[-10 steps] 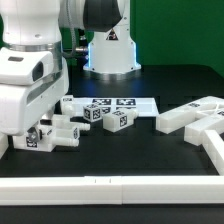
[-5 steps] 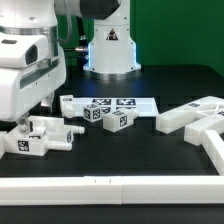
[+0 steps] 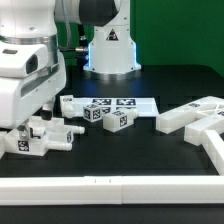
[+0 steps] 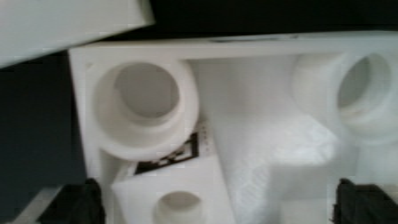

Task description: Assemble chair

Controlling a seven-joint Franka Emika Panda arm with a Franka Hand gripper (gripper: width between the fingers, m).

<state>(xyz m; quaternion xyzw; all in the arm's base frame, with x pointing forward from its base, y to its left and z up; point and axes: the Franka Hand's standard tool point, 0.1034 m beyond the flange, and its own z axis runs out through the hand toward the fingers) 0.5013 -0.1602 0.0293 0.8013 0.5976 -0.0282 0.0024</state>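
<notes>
**Arm eases back over the left cluster; nothing joined yet**

Over the last second the arm's white body has drawn up and toward the exterior view's left. This uncovers more of the cluster of chair parts at that side of the black table. In the last half second it has come back down a little. The cluster itself looks to sit slightly further left than a second ago, which suggests a nudge rather than a lift, since the pieces lie flat on the table.

In the wrist view the gripper hangs just above a blocky white piece with round sockets. Its two dark fingertips stand wide apart, one on either side. A narrower piece with a hole sits between them, and neither pad visibly presses on it, so I judge the gripper to be spread and holding nothing.

The rest of the chair lies loose:

- two small tagged blocks lie just in front of the marker board;
- the larger slabs and bars lie well apart at the exterior view's right, near the border rail.

The position over the socketed piece reads as lining up for a grasp. Assembly is at an early stage, with most parts unjoined. A misaligned closing could push the cluster instead of gripping it.
</notes>
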